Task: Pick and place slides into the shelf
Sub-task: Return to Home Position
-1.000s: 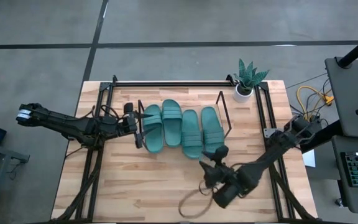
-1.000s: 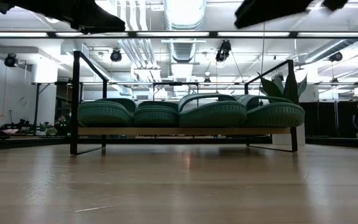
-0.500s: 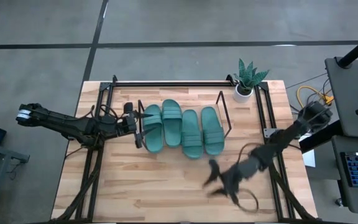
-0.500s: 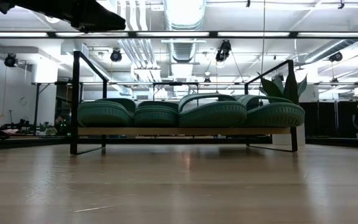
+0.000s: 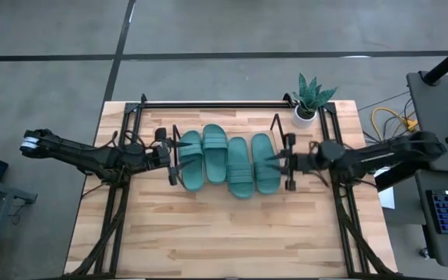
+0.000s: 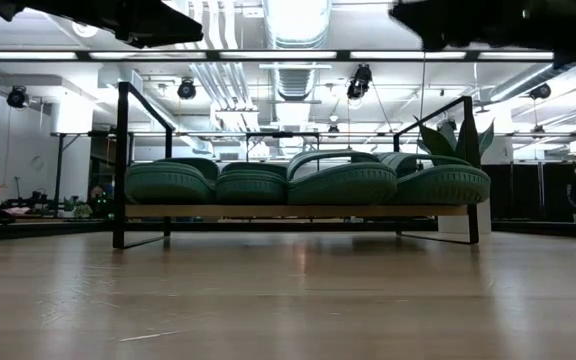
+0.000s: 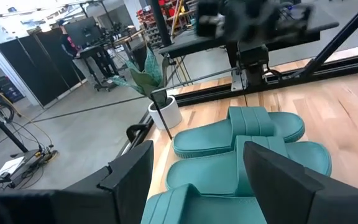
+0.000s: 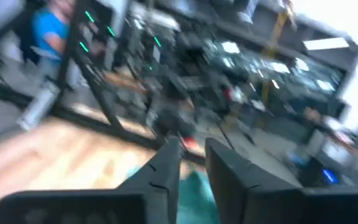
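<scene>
Several teal-green slides (image 5: 239, 166) lie side by side, soles down, on the light base of the shelf (image 5: 279, 132) at mid-table. The low view shows the slides (image 6: 308, 182) between the shelf's black end frames (image 6: 121, 160). My left gripper (image 5: 176, 158) stands level at the shelf's left end, open, and its wrist view shows my left gripper (image 7: 197, 180) with the slides (image 7: 247, 165) ahead of the fingers. My right gripper (image 5: 274, 163) points level at the shelf's right end. In its own blurred view my right gripper (image 8: 192, 155) shows a narrow gap with nothing in it.
A potted plant (image 5: 309, 99) stands at the table's far right corner, just behind the shelf. Black frame rails (image 5: 216, 103) run along the far edge and down both sides of the table. Bare wood (image 5: 224, 233) lies between the shelf and the near edge.
My right arm has swung from the near right part of the table toward the far edge, turning until its gripper points level at the shelf's right end. Its fingers stand closer together than before. The slides and my left arm have stayed where they were.
</scene>
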Tool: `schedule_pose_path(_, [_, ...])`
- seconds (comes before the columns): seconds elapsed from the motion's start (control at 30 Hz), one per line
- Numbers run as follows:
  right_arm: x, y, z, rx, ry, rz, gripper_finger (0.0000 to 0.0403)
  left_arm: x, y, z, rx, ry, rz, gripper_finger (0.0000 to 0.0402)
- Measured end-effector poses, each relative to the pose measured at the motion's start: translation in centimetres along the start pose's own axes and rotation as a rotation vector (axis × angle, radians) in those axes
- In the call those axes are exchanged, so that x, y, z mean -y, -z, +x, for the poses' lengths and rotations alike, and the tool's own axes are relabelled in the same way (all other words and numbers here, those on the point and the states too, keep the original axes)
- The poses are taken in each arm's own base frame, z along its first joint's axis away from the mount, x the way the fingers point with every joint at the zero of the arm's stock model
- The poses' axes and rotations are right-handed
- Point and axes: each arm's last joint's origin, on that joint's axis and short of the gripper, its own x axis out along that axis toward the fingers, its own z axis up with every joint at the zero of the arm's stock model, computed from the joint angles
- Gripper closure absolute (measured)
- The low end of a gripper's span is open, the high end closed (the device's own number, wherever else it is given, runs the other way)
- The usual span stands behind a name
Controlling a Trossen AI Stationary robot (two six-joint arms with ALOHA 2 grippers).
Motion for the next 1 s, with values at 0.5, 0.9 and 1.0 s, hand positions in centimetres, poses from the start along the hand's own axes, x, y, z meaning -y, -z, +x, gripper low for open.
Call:
schedule_pose_path(0.5, [1.1, -1.0, -7.2, -0.137, 0.012, 0.114, 0.0394, 0.1, 0.1, 0.1, -0.007, 0.007, 0.004, 0.0169])
schedule_pose_path(0.9, [-0.8, 1.5, -10.8, -0.117, 0.004, 0.158, 0.0394, 0.2, 0.2, 0.2, -0.012, 0.009, 0.007, 0.0169])
schedule_pose_path(1.0, [-1.0, 1.9, -11.5, -0.075, 0.010, 0.175, 0.0394, 0.2, 0.2, 0.3, -0.013, 0.010, 0.008, 0.0169])
